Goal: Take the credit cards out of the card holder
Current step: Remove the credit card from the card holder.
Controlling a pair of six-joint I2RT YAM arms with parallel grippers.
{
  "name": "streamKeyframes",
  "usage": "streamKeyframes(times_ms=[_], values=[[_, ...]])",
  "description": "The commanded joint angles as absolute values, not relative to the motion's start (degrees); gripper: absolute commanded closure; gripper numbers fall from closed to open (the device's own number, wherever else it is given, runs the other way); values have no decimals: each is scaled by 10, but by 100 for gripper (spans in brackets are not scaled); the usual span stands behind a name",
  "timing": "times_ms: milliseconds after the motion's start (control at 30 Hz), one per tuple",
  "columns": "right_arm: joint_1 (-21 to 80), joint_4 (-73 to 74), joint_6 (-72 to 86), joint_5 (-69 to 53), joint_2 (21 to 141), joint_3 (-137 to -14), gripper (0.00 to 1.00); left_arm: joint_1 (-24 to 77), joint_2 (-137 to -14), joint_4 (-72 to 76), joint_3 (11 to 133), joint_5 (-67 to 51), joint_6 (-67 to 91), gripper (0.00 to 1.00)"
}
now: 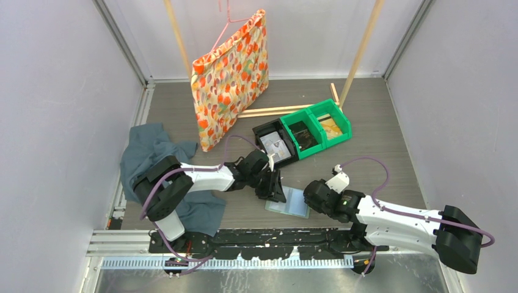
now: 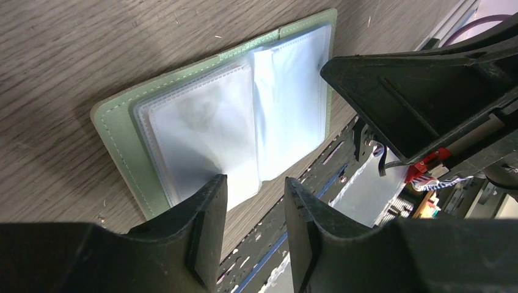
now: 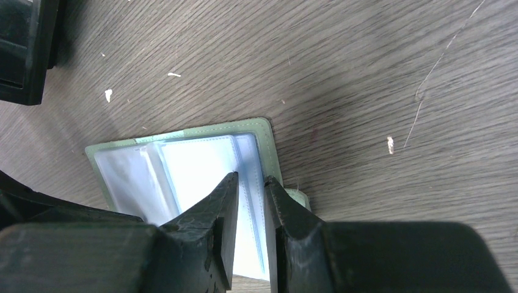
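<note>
Near your edge of the worktop (image 1: 379,152), the card holder (image 1: 292,204) lay open and flat, clear sleeves up. Your right fingers (image 3: 214,220) were almost together over the sleeves by its right border; whether they pinched one, I cannot tell. Your left fingers (image 2: 201,213) stood apart at the sleeves' edge, holding nothing. Farther back sat a black bin (image 1: 273,145) and green bins (image 1: 321,127), then a patterned bag (image 1: 232,73).

White-and-black arms (image 1: 207,177), purple cables (image 1: 366,160), black pincer fingers (image 2: 204,238), seemingly matte
</note>
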State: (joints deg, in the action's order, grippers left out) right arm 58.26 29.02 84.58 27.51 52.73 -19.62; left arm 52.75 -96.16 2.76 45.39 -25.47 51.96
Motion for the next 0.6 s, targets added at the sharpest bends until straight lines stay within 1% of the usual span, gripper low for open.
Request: streamKeyframes(times_ms=[0, 567], values=[[581, 324, 846, 269, 529, -188, 73, 524, -937, 31, 448, -253, 506, 59], [582, 316, 842, 267, 540, -189, 73, 521, -937, 38, 439, -254, 509, 60]])
